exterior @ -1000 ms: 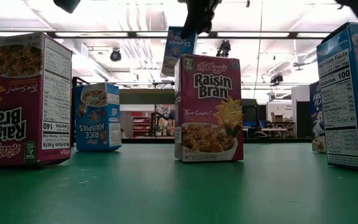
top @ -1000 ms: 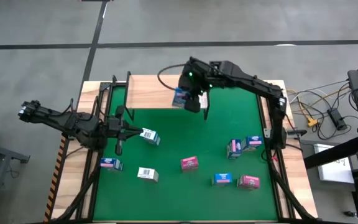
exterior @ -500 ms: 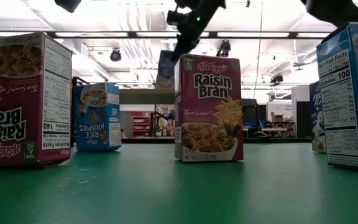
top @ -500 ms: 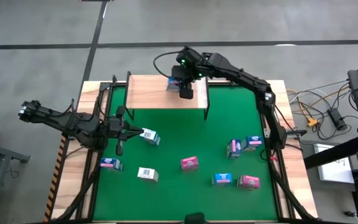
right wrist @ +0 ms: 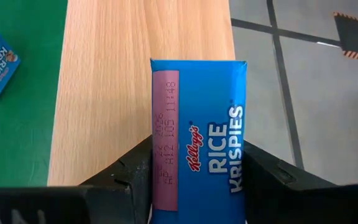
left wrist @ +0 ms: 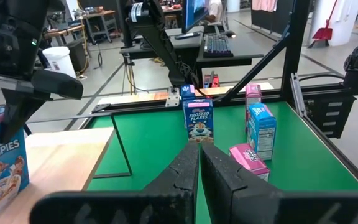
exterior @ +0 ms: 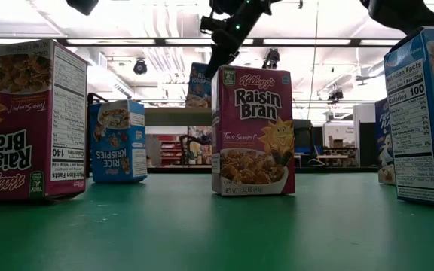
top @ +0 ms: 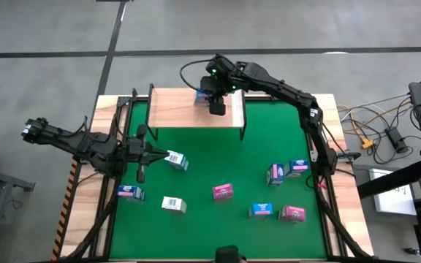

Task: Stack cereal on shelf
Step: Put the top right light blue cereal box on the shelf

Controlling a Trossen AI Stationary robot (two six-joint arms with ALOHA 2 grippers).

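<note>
Pincer on the left arm (top: 168,155) closed, empty, waiting near the desk's left edge beside a blue-white box (top: 176,160). Right pincer (top: 212,100) over the shelf (top: 174,108) at the desk's far edge, fingers against both sides of a blue Rice Krispies box (right wrist: 197,134); whether the box rests on the board yet, cannot tell. No other box visible on the shelf, so I judge the job barely begun.

Left on the green mat (top: 210,164), left to right: pink-blue box (top: 129,192), white box (top: 173,204), magenta box (top: 223,191), blue box (top: 261,210), magenta box (top: 291,213), blue pair (top: 286,170).

Boxes: printed cardboard, sharp-cornered. Shelf: pale smooth wood, thin black legs.
</note>
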